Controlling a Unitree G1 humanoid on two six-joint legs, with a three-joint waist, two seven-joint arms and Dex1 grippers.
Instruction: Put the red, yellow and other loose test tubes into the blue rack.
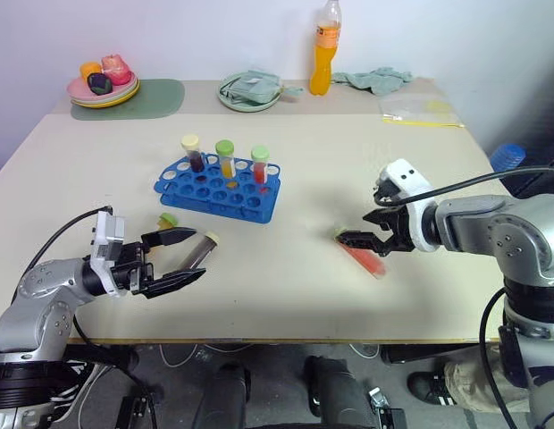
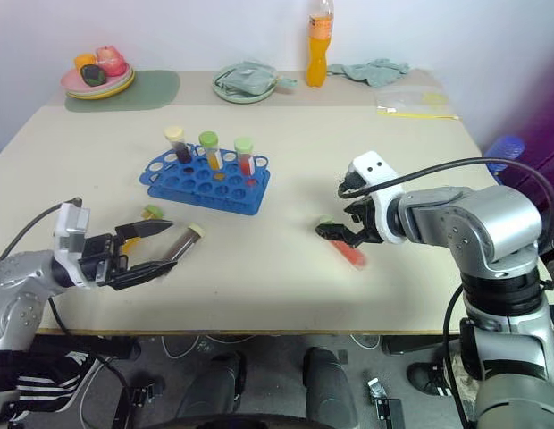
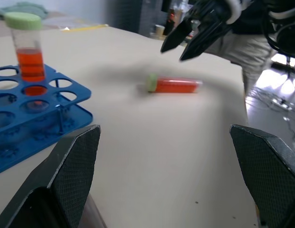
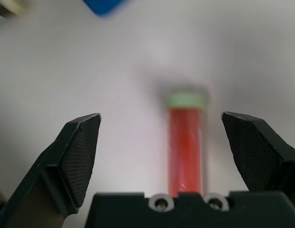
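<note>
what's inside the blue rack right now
Three capped tubes stand upright in the rack's back row: a dark one, a yellow one and a red one. The other holes look empty. The tubes' bottoms are hidden by the rack.

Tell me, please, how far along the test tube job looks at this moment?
Done: three capped tubes stand in the blue rack. In hand: nothing is gripped; the right claw is open above the red tube lying on the table. Left: that red tube, the dark tube by the open left claw, and a green-capped tube beside it.
</note>
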